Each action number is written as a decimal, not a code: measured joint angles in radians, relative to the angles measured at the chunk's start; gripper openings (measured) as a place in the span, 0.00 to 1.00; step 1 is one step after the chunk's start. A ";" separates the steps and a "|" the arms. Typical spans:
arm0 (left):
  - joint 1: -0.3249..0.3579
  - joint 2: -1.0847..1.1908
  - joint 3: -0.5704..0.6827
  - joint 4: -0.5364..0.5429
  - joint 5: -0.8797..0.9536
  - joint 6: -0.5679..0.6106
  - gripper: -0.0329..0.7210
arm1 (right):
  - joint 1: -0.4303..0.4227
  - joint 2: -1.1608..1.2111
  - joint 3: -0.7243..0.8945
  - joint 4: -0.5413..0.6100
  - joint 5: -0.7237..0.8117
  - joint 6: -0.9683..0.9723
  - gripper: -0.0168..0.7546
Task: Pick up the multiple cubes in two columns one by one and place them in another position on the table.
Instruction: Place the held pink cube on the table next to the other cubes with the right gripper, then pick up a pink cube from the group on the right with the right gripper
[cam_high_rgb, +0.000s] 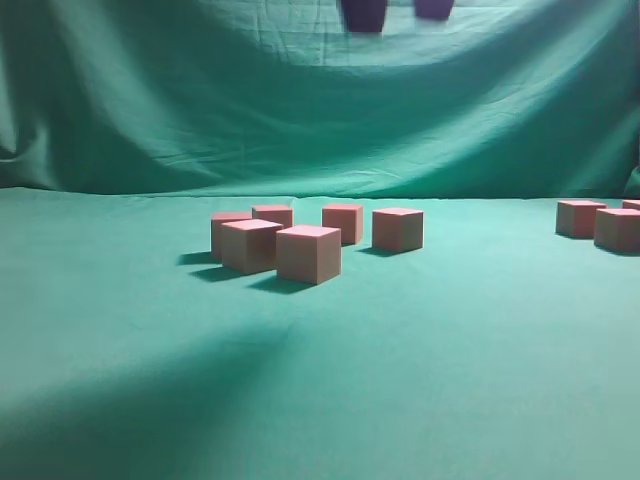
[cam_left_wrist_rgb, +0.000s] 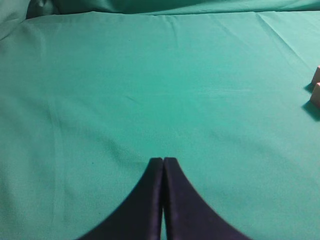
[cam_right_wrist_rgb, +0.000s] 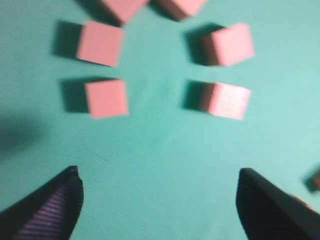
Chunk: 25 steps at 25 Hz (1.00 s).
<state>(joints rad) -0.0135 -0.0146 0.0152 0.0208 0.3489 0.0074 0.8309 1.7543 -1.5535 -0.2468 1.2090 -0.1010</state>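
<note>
Hovering Pincer Spread Wide Over Pink Cubes

Hanging above the green counter (cam_high_rgb: 320, 400), the right pincer (cam_right_wrist_rgb: 160, 200) stands wide apart and grips nothing, its two dark fingers (cam_right_wrist_rgb: 50, 210) framing bare cloth. Just ahead of it, the cubes (cam_right_wrist_rgb: 106, 98) sit in two columns, each apart from its neighbours. Seen from the front, six cubes cluster near the middle of the counter, with four more well apart at the right edge. The left pincer (cam_left_wrist_rgb: 163, 161) is pressed narrow, fingertips touching, over empty cloth, with two cubes barely showing at the right edge of its view. A draped green backdrop (cam_high_rgb: 300, 100) rises behind the counter.
</note>
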 joint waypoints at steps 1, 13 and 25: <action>0.000 0.000 0.000 0.000 0.000 0.000 0.04 | -0.008 -0.029 -0.002 -0.020 0.010 0.030 0.74; 0.000 0.000 0.000 0.000 0.000 0.000 0.04 | -0.310 -0.411 0.332 -0.039 -0.040 0.260 0.73; 0.000 0.000 0.000 0.000 0.000 0.000 0.04 | -0.613 -0.348 0.660 0.207 -0.395 0.264 0.73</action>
<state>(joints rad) -0.0135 -0.0146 0.0152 0.0208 0.3489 0.0074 0.2184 1.4060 -0.8935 -0.0402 0.8141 0.1628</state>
